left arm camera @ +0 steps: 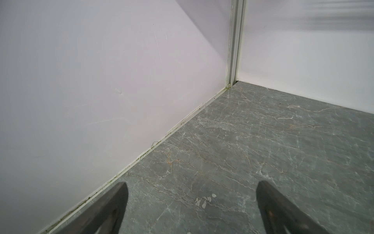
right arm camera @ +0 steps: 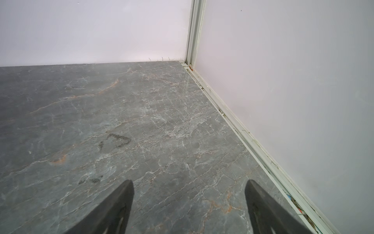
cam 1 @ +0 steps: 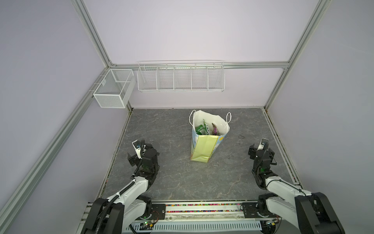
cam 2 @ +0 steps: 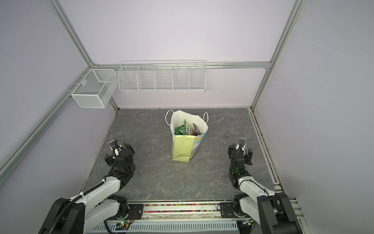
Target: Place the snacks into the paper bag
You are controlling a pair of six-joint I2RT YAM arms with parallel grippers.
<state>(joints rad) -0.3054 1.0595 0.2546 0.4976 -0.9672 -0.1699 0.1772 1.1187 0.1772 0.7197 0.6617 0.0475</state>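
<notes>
Spreading under everything, the grey veined bench (cam 1: 178,182) is cut off at its near edge by the arms' bases. Beyond both end effectors a long wire rack (cam 1: 180,78) hangs on the back wall, and a mesh basket (cam 1: 113,91) hangs on the side wall beyond the left end effector (cam 1: 140,152).

The paper bag (cam 1: 203,149) stands on the bench between the two end effectors and somewhat beyond them, well apart from each. Its long axis is upright and its mouth opens upward, with the pale yellow-green narrow side turned back toward the arms. In both top views its printed faces show only as slivers, and its far side is hidden.

The left end effector hovers with its jaws wide apart and holds nothing. Its dark fingers (left arm camera: 119,202) are cut off at the wrist view's edge, over bare bench by a wall corner. The right end effector (cam 1: 261,152) also has its jaws spread and empty.

The snacks (cam 2: 185,129) sit inside the bag, standing on end against the white lining: a green packet, one lettered Fox's, and a dark purplish one. Anything lower is hidden by the bag's walls — their number cannot be told.
</notes>
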